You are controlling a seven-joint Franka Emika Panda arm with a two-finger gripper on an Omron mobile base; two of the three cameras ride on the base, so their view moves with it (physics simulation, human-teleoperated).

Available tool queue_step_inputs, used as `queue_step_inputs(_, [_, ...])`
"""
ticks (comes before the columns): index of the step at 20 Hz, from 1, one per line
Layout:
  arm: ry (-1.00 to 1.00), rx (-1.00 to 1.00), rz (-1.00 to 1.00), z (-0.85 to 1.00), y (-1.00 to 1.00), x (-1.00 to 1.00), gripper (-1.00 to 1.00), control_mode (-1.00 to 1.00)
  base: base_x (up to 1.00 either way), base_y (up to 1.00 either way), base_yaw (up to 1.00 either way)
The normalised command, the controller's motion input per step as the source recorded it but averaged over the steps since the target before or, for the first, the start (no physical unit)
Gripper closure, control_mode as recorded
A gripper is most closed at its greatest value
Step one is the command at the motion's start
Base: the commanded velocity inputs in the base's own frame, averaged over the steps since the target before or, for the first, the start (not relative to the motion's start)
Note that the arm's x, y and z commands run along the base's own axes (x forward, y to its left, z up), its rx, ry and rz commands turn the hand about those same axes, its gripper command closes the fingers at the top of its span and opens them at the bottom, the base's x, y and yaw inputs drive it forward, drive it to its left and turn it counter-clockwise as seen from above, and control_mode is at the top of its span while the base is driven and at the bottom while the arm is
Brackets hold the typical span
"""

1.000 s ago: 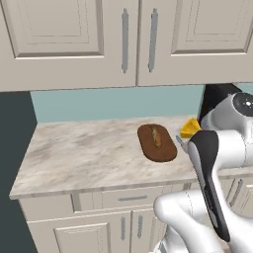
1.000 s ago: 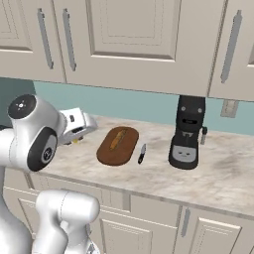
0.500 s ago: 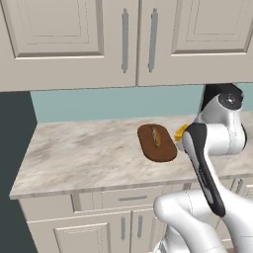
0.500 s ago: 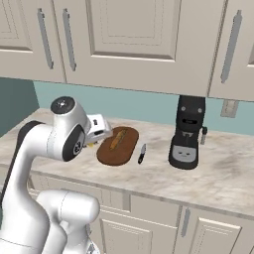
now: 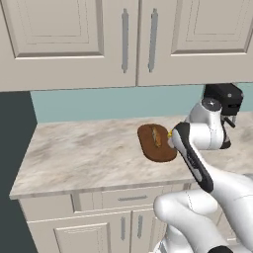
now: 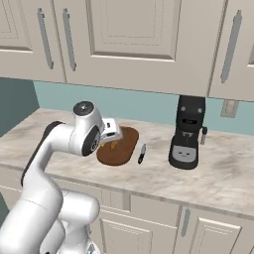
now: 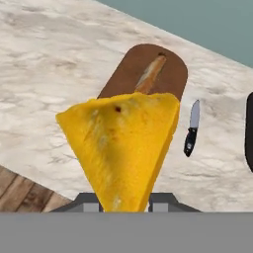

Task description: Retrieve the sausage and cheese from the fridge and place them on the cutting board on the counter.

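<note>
**Item: cheese wedge in transit to board; sausage already delivered**

Progress: I am reading the task as past halfway. The sausage [image 7: 150,74] is lying lengthwise on the cutting board [image 7: 123,74], toward its far end, so that half looks done. I am judging that what is left is to lower the cheese [image 7: 121,148] onto the board and let go.

Gripper [image 7: 126,200]: I am seeing it closed on the cheese, the two finger tips pinching the narrow point of the wedge from either side. In the right base view the gripper [image 6: 112,133] is hanging over the upper-left part of the board [image 6: 124,151].

Cheese, appearance: bright yellow triangular wedge, broad end pointing away from the hand, surface mottled with paler patches and one small dark speck. In the hand view it is covering the near end of the board, with the sausage at its 12 o'clock. I cannot tell how high it is riding above the wood.

Also on the counter: a small knife [image 7: 192,127] at the board's 3 o'clock, just beside it, and a black coffee machine [image 6: 187,133] further on.
</note>
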Motion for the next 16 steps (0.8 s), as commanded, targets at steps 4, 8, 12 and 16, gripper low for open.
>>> queue_step_inputs(4, [0.19, 0.00, -0.09, -0.22, -0.16, 0.77, 1.00, -1.00, 0.00, 0.00, 0.00])
queue_step_inputs(8, [0.14, 0.01, -0.06, -0.30, -0.17, 0.75, 1.00, -1.00, 0.00, 0.00, 0.00])
queue_step_inputs(12, [0.08, 0.04, -0.03, -0.44, -0.05, 0.63, 1.00, -1.00, 0.00, 0.00, 0.00])
queue_step_inputs(16, [0.02, 0.04, -0.02, -0.51, -0.01, 0.43, 1.00, -1.00, 0.00, 0.00, 0.00])
